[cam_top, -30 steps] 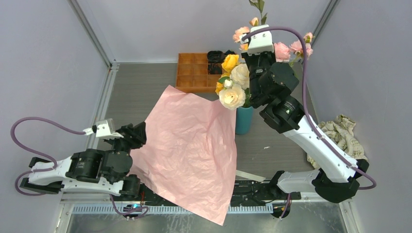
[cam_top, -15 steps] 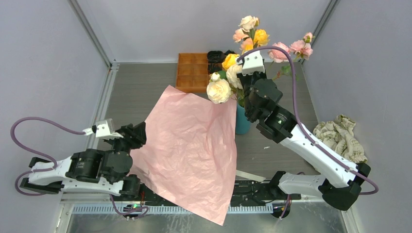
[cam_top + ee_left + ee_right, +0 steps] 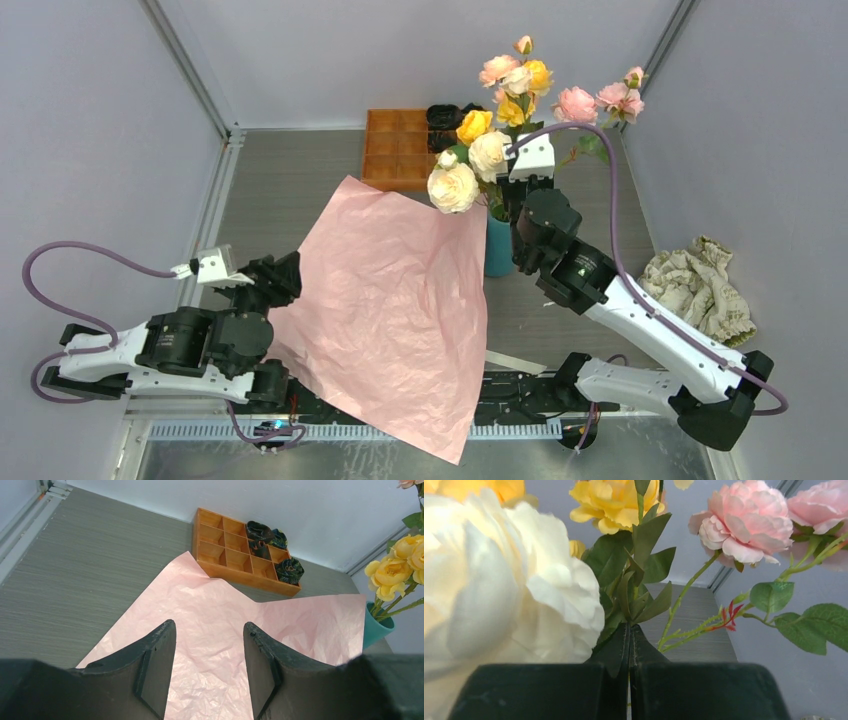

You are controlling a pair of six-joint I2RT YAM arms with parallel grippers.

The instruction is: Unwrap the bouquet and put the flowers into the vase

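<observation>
1. Top external view: the flowers (image 3: 490,150) stand bunched over the vase (image 3: 501,256), which sits at 2 o'clock from the middle of the pink paper (image 3: 390,310), just beside its edge.
2. The step in hand looks like seating the stems. Lower them straight and release only once they rest inside, since the narrow vase could tip.
3. The right gripper (image 3: 629,628) has its jaws pressed fully together, apparently pinching a stem among the leaves.
4. The left gripper (image 3: 209,625) has its jaws partway apart and empty, over the paper's 9 o'clock edge.

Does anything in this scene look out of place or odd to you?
Yes. The pink paper lies spread out, and its near corner hangs past the front edge of the table. A cloth sits crumpled by the right wall.
</observation>
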